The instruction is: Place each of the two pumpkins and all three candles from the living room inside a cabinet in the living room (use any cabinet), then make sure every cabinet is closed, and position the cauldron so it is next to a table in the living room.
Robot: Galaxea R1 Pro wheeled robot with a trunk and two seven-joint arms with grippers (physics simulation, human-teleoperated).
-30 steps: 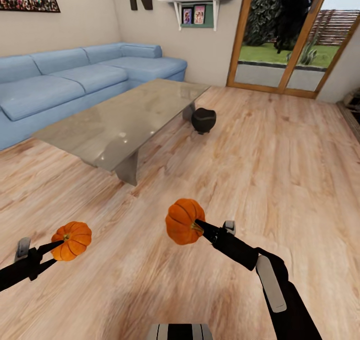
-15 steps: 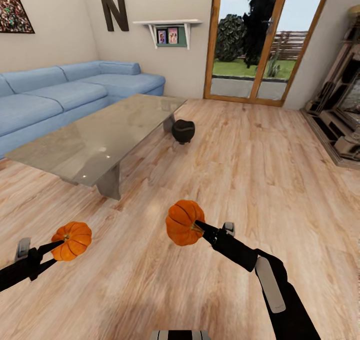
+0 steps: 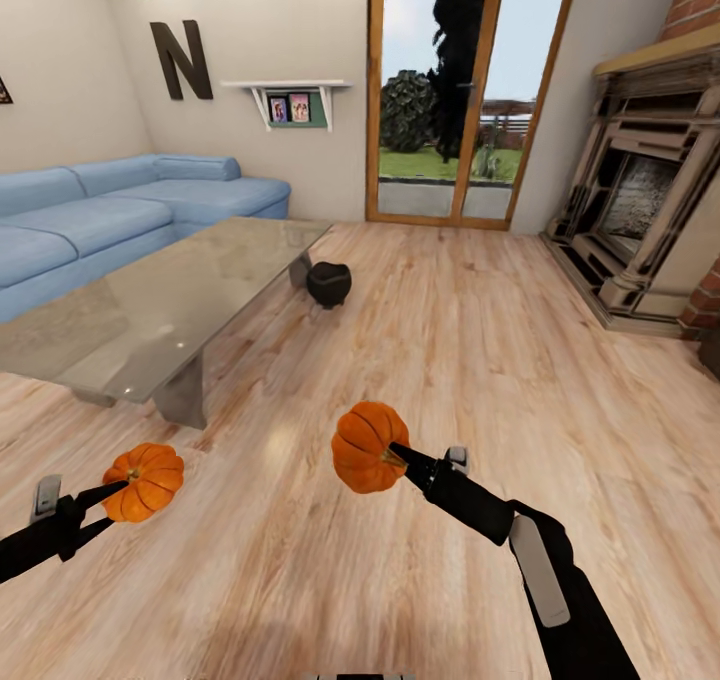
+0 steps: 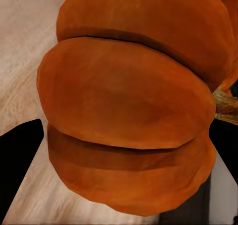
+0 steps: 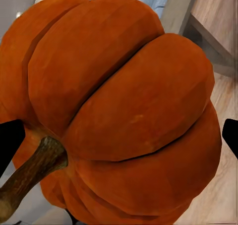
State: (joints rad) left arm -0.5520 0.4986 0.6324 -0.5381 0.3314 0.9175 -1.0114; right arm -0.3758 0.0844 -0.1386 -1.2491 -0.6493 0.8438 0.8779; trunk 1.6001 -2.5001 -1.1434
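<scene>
Each of my grippers carries a bright-orange pumpkin above the plank floor. My left gripper (image 3: 118,487) is shut on one pumpkin (image 3: 145,481), seen huge and close as an orange pumpkin (image 4: 129,106) in the left wrist view. My right gripper (image 3: 395,454) is shut on the other pumpkin (image 3: 368,446) by its stem side, and that pumpkin (image 5: 119,106) shows its brown stem in the right wrist view. The black cauldron (image 3: 328,284) stands on the floor beside the far end of the low grey-topped table (image 3: 150,310). Candles and the cabinet are out of view.
A blue sofa (image 3: 110,215) runs behind the table at the left. A brick fireplace (image 3: 640,220) with a raised hearth stands at the right. Glass doors (image 3: 455,100) are at the back. Bare plank floor (image 3: 470,360) lies between table and fireplace.
The whole view has swung to the right: sofa, table and cauldron slid left and the fireplace came into sight. Both grippers hold their pumpkins as before.
</scene>
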